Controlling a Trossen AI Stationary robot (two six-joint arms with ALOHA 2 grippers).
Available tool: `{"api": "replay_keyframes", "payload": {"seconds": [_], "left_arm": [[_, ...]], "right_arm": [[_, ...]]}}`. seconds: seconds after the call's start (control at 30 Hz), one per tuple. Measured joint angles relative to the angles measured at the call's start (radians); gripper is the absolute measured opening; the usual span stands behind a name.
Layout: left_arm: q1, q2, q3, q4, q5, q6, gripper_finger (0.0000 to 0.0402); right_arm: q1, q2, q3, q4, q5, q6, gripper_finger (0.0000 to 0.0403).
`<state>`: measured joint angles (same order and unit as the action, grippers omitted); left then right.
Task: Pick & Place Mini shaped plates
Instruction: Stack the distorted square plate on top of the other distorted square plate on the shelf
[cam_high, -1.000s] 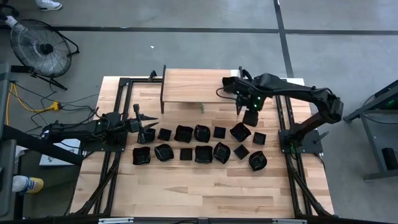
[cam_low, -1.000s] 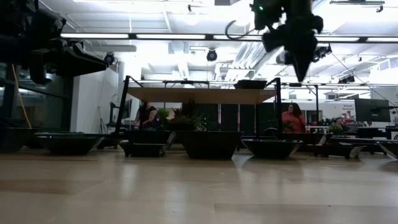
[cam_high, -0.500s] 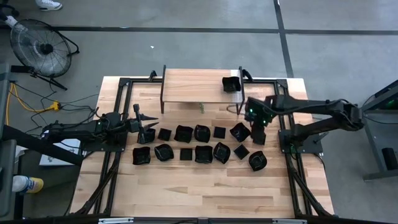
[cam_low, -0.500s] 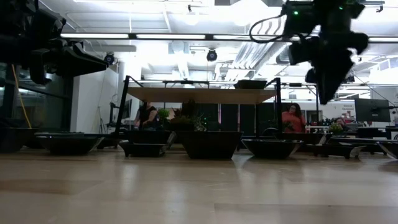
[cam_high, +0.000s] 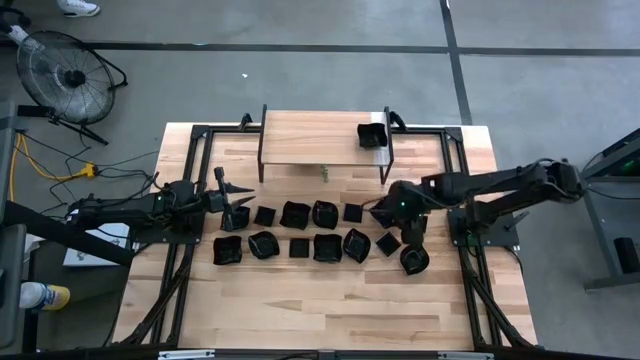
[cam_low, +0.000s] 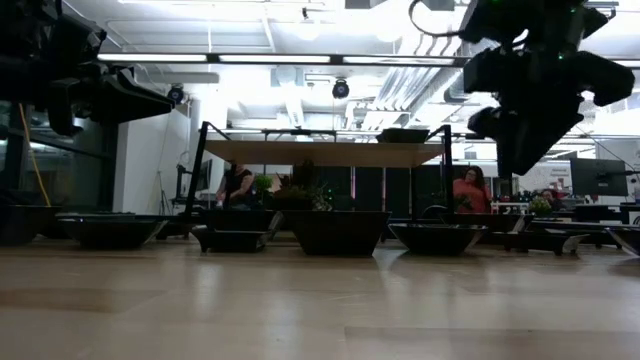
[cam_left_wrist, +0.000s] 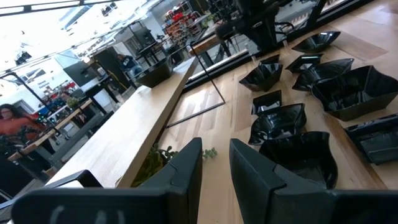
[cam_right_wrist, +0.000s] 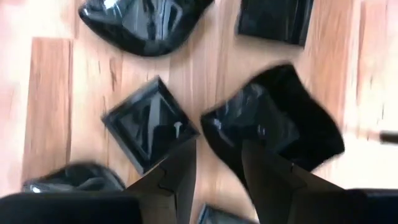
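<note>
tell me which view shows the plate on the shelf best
The high view: the plate sits plainly at the shelf's right end. The low view gives only its dark side outline. The left wrist view also clearly shows it; the right wrist view doesn't.
</note>
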<state>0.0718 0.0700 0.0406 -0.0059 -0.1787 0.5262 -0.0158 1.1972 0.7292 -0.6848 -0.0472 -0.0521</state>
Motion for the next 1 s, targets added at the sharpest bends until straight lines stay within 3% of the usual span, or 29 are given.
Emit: {"api": "replay_keyframes", "payload": {"seconds": [0.13, 0.57, 1.0], "left_arm": [[0.0, 0.0, 0.0, 0.0, 0.0, 0.0, 0.0078], [0.0, 0.0, 0.0, 0.0, 0.005, 0.0, 0.0078], [0.0, 0.0, 0.0, 0.0, 0.005, 0.0, 0.0078]], "right_arm": [[0.048, 0.014, 0.0, 0.065, 0.065, 0.101, 0.0124], [0.066, 0.167, 0.016, 0.144, 0.117, 0.629, 0.0124], [0.048, 0.259, 0.055, 0.148, 0.11, 0.778, 0.0124]]}}
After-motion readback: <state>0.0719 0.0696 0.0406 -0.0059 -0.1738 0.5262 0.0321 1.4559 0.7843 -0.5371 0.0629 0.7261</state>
